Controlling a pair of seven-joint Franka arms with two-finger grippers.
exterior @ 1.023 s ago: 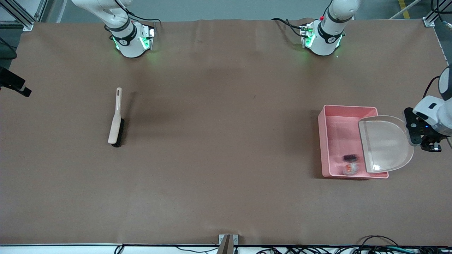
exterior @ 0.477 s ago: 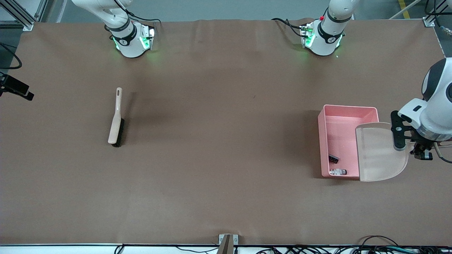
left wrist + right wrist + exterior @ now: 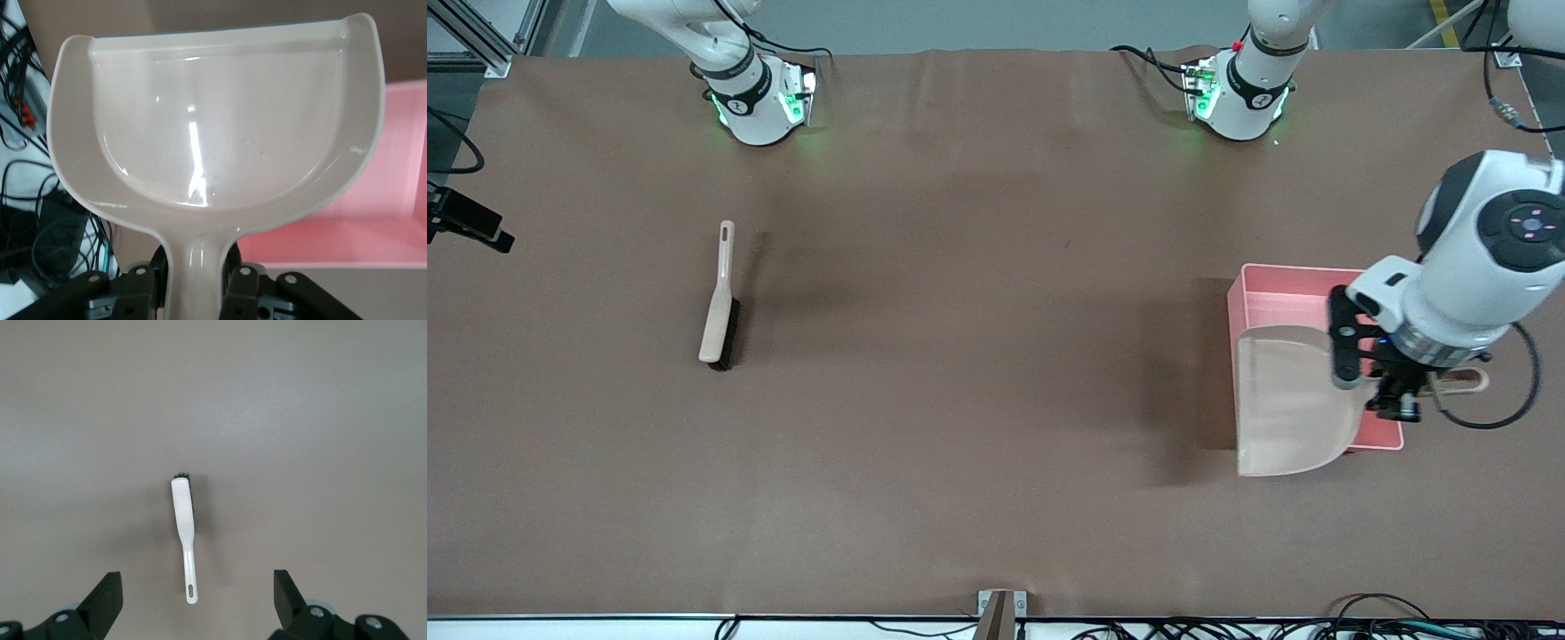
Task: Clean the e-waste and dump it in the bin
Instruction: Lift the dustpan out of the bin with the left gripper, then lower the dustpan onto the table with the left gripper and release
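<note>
Brown matting is covering the whole table [image 3: 978,373], lying flat with faint creases, and grey floor is showing past the edge where the two arm bases are standing; cables are trailing along the edge nearest the front camera.

Toward the right arm's end, a brush [image 3: 719,300] is lying flat on the mat, its long axis running from near the bases toward the front camera, its slotted handle end pointing toward the bases and its dark bristle head pointing toward the camera. The right gripper [image 3: 197,603] is hanging high above it with its fingers spread wide, gripping nothing; this arm is waiting.

The middle of the table is lying bare of objects.

Toward the left arm's end, the pink bin [image 3: 1280,289] is sitting on the mat. The left gripper [image 3: 1396,378] is hovering over it, clenched on the handle of the beige dustpan [image 3: 1285,400], which is hanging above the bin and covering most of its inside. The pan's long axis is running along the table's length, its open lip pointing toward the right arm's end and its handle toward the left arm's end. The e-waste is not visible in any view, the pan hiding the bin's floor.
</note>
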